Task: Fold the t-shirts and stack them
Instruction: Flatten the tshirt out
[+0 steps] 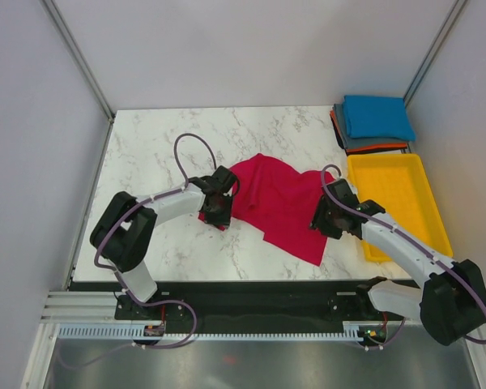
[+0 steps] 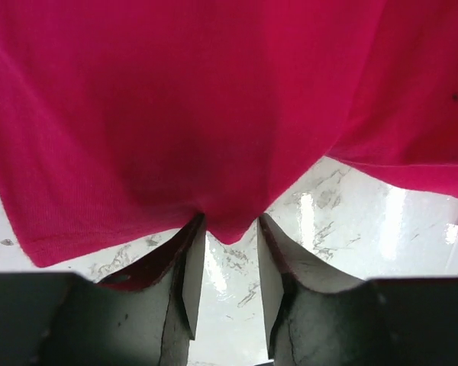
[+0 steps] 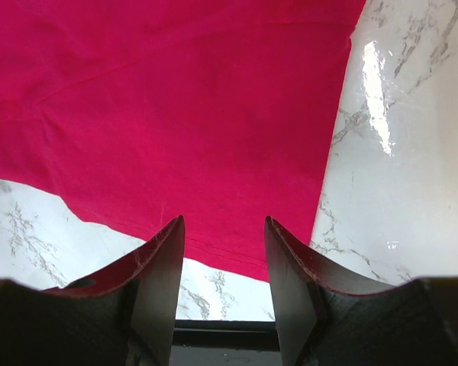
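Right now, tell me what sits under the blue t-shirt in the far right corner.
Under the blue t-shirt lies a folded dark grey t-shirt, with an orange t-shirt edge below it. Anything beneath is covered.

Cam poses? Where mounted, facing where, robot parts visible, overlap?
Top external: above and behind the bases, looking down on the marble table; both arms, left tool and right tool show.
Left wrist: on the left arm, looking past its fingers at the red t-shirt.
Right wrist: on the right arm, looking past its fingers at the shirt's hem.
Shared: all three see the red t-shirt and marble; only the top sees the folded stack and yellow tray.
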`<control>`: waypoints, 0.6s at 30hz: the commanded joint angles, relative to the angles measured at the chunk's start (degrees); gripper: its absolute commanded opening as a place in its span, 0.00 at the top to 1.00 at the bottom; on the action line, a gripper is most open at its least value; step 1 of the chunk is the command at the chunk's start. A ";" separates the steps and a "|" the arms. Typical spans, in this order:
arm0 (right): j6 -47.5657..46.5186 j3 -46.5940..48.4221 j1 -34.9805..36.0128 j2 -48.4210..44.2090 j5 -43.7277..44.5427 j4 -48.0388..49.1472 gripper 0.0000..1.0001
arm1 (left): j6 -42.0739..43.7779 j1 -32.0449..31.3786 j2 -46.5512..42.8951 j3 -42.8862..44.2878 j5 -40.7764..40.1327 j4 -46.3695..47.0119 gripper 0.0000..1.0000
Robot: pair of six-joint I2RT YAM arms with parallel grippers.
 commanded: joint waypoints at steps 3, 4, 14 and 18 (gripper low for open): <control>-0.62 0.20 0.30 -2.12 1.17 1.38 0.46 | 1.87 -0.64 1.78 0.70 1.11 1.58 0.86; -0.71 0.20 0.30 -2.12 1.26 1.38 0.46 | 1.87 -0.64 1.61 1.04 1.38 0.09 0.92; -0.71 0.38 0.30 -2.47 0.99 1.73 0.46 | 6.34 10.48 1.86 26.58 -1.17 -13.98 0.98; 0.43 -1.73 0.30 -2.38 0.73 2.17 0.45 | 7.49 18.42 11.60 39.96 -0.10 -17.75 0.98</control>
